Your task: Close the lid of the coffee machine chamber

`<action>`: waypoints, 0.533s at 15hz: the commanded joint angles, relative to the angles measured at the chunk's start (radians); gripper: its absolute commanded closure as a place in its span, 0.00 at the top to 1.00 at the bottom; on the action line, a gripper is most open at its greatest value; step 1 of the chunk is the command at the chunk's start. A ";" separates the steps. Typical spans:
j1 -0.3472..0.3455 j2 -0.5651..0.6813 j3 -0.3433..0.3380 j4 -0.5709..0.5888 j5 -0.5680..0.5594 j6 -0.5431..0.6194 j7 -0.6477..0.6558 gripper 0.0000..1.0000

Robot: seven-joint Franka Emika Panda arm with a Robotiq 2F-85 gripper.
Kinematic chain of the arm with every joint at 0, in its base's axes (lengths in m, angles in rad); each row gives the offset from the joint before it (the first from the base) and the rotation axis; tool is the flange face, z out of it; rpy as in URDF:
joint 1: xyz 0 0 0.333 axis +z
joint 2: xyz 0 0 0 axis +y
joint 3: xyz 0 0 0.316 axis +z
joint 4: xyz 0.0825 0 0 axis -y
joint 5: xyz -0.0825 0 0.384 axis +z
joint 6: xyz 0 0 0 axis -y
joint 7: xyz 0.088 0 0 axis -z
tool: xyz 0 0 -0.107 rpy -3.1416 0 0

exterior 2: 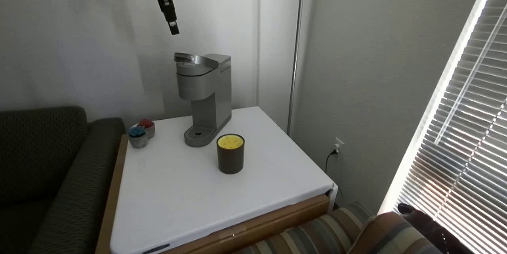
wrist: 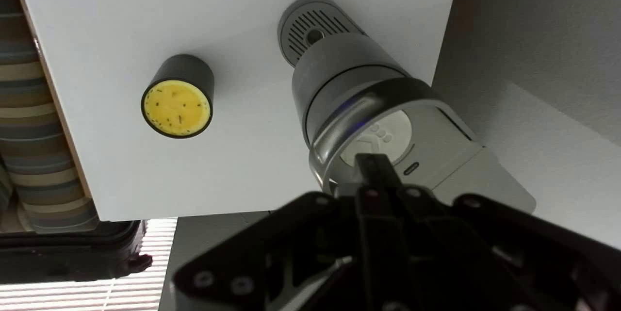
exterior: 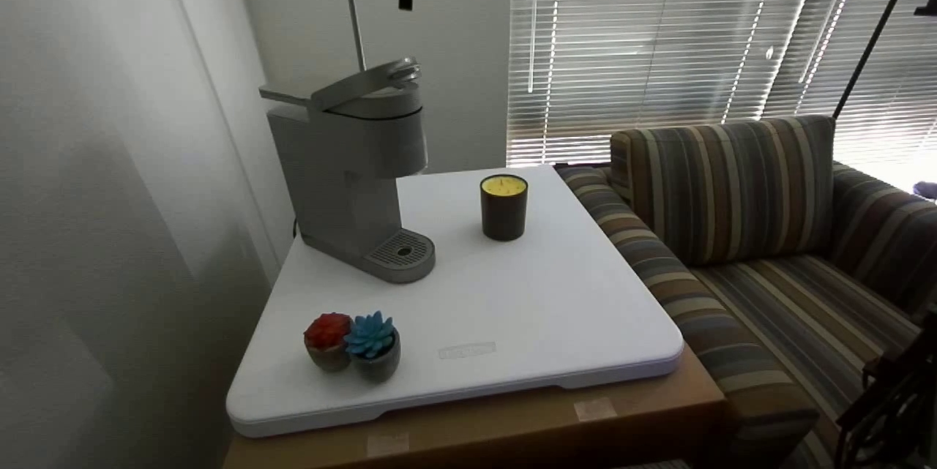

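Note:
The grey coffee machine stands upright on the white table. Its lid point(exterior: 405, 92) lies down over the coffee machine chamber point(exterior: 384, 140), with a thin dark seam between them; the handle bar point(exterior: 359, 85) slants up a little above the lid at the front. The lid point(exterior 2: 190, 67), handle bar point(exterior 2: 202, 60) and chamber point(exterior 2: 195, 86) look the same in an exterior view. In the wrist view the lid's round cream disc point(wrist: 395, 129) shows inside the handle bar point(wrist: 361, 109). My gripper point(wrist: 372, 159) is shut and empty. In both exterior views it point(exterior: 406, 1) point(exterior 2: 173, 28) hangs above the machine, apart from it.
A dark jar with yellow wax point(exterior: 504, 209) stands in front of the machine on the white table point(exterior: 542, 293). Two small potted succulents point(exterior: 372, 348) stand near the table edge. Walls are close behind the machine. A striped armchair point(exterior: 725, 198) stands beside the table.

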 commanded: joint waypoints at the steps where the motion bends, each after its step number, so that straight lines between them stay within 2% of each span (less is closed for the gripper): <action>1: -0.017 0.036 0.010 -0.024 0.001 0.066 -0.037 0.00; 8: -0.018 0.097 0.000 -0.046 0.010 0.155 -0.029 0.00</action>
